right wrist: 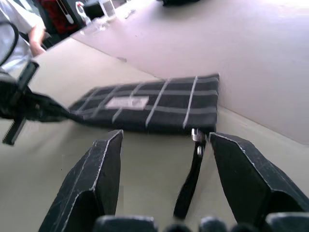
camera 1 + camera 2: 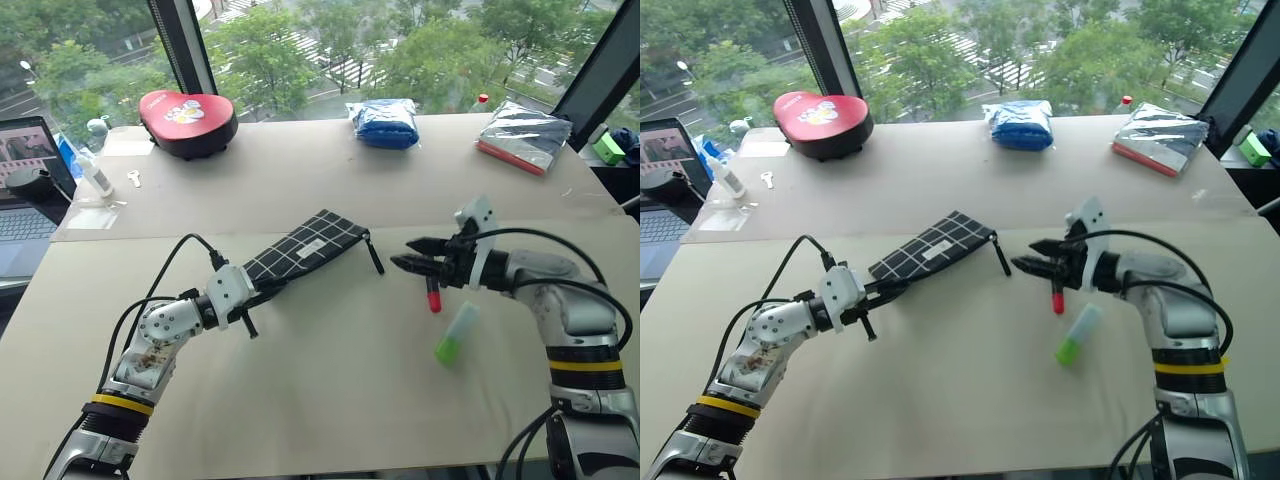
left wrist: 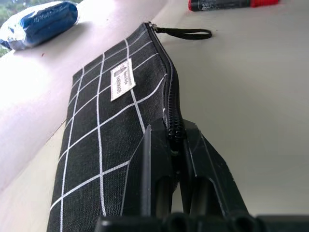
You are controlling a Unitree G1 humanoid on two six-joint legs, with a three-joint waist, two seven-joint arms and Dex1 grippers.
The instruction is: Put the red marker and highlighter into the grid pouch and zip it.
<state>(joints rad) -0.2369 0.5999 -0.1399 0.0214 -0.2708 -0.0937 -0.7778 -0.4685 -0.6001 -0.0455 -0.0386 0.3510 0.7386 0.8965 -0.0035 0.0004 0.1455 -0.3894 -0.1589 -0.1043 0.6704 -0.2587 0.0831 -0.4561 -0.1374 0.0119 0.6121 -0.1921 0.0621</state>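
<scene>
The left gripper point(image 2: 268, 289) pinches the grid pouch point(image 2: 305, 245) by its end; the right gripper point(image 2: 412, 255), jaws spread and empty, should close squarely on the pouch's zipper strap point(image 2: 375, 255) and pull steadily. The red marker point(image 2: 433, 296) and the highlighter point(image 2: 456, 333) lie to the right of the strap.

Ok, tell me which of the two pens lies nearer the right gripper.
The red marker, black with a red end, right below the open right gripper. The highlighter, mint with a green cap, lies farther off.

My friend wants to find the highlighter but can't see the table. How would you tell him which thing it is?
Start at the beige table, then go to the right gripper. Just below it lies the red marker, and beside that, nearer the table's front edge, is the highlighter. It is the short, thick, pale stick with a bright green cap, not the slim black-and-red pen.
</scene>
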